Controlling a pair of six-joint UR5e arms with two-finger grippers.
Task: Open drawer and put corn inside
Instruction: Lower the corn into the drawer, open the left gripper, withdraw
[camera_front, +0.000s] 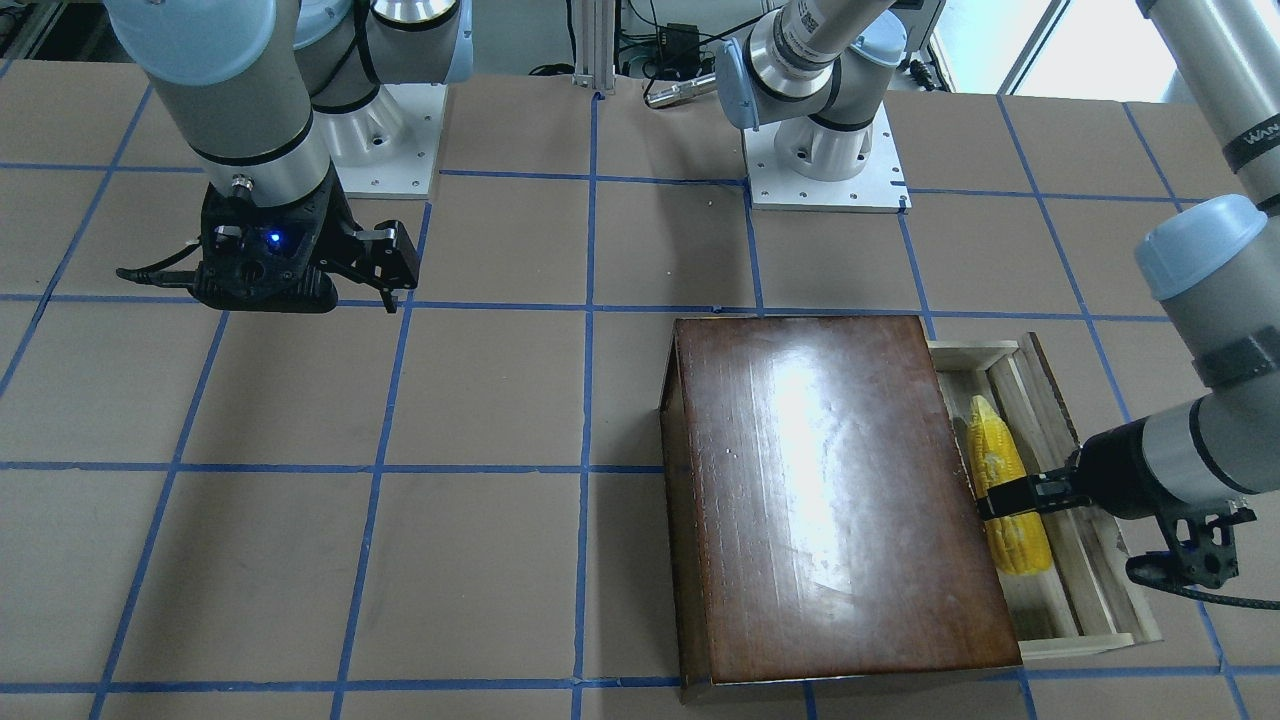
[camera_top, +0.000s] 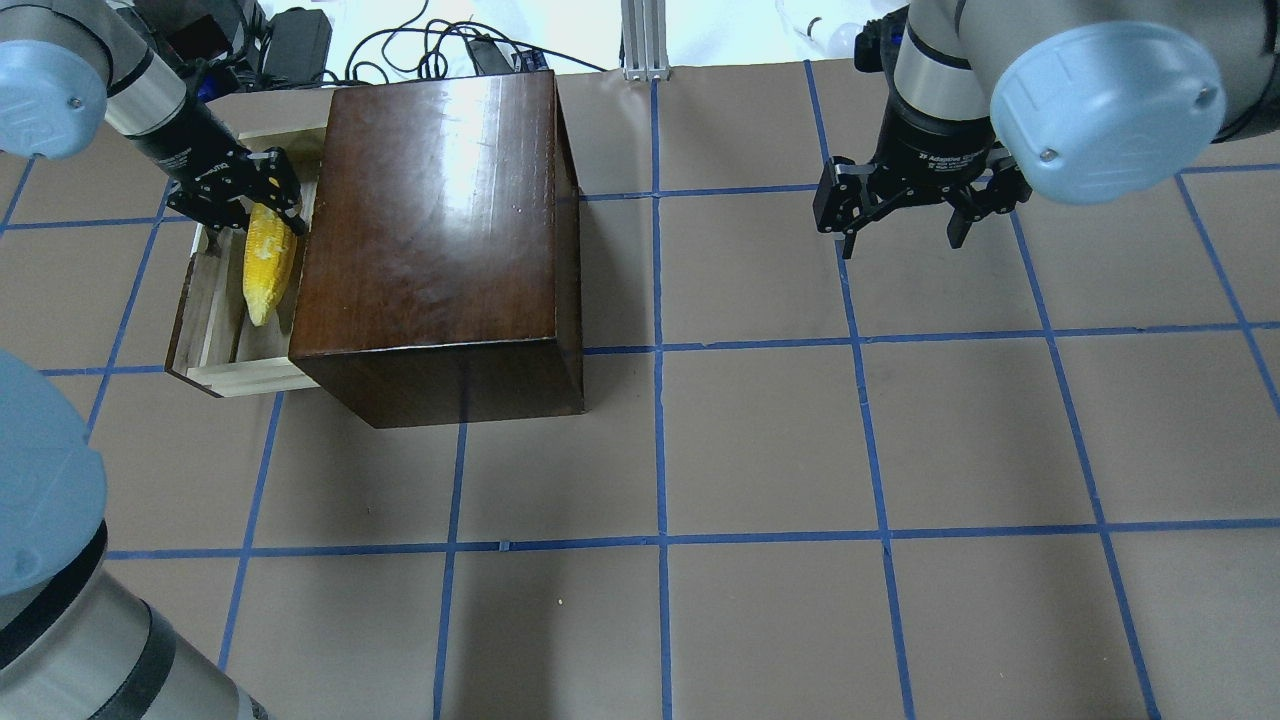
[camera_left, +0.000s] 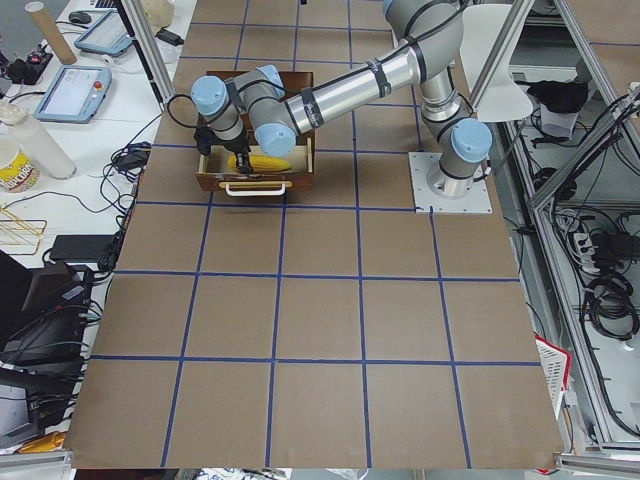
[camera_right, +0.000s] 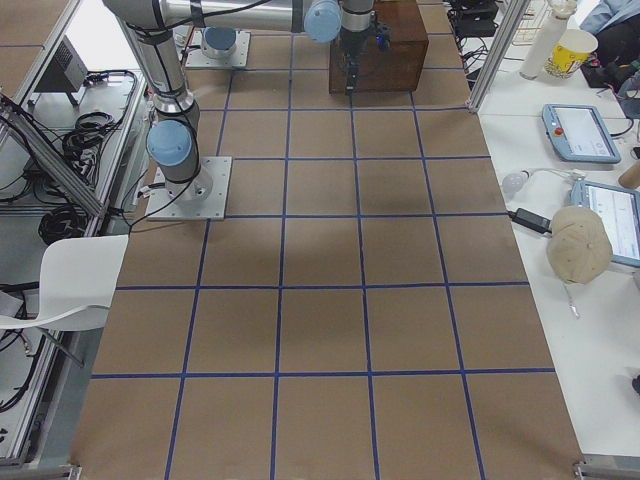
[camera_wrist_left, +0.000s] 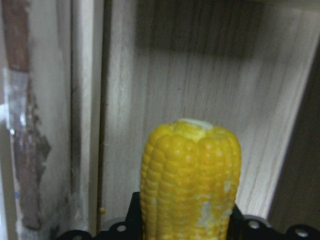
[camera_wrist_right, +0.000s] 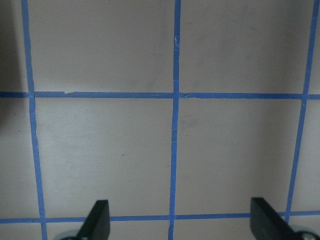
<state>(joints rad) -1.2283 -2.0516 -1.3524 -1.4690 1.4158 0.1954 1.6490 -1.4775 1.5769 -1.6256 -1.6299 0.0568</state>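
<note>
1. Two arms work at the counter (camera_top: 760, 440), which is brown and marked with a blue tape grid.
2. On the robot's left half stands the box (camera_front: 840, 490), dark and glossy on top.
3. From the box's left side the drawer (camera_front: 1062, 592) stands pulled out, with its pale wood floor showing.
4. Inside the drawer, close along the box's side, is the corn (camera_front: 993, 450). It runs lengthwise, with the pointed tip towards the robot and the blunt end away.
5. The left pincer (camera_front: 1003, 500) reaches in over the drawer's front panel and is opening around the corn, between its middle and its blunt end.
6. Whether the corn rests on the drawer floor or hangs just above it cannot be told.
7. The right pincer (camera_top: 900, 240) hangs over bare counter well apart from the box. Its fingers are spread wide and hold nothing.
</note>
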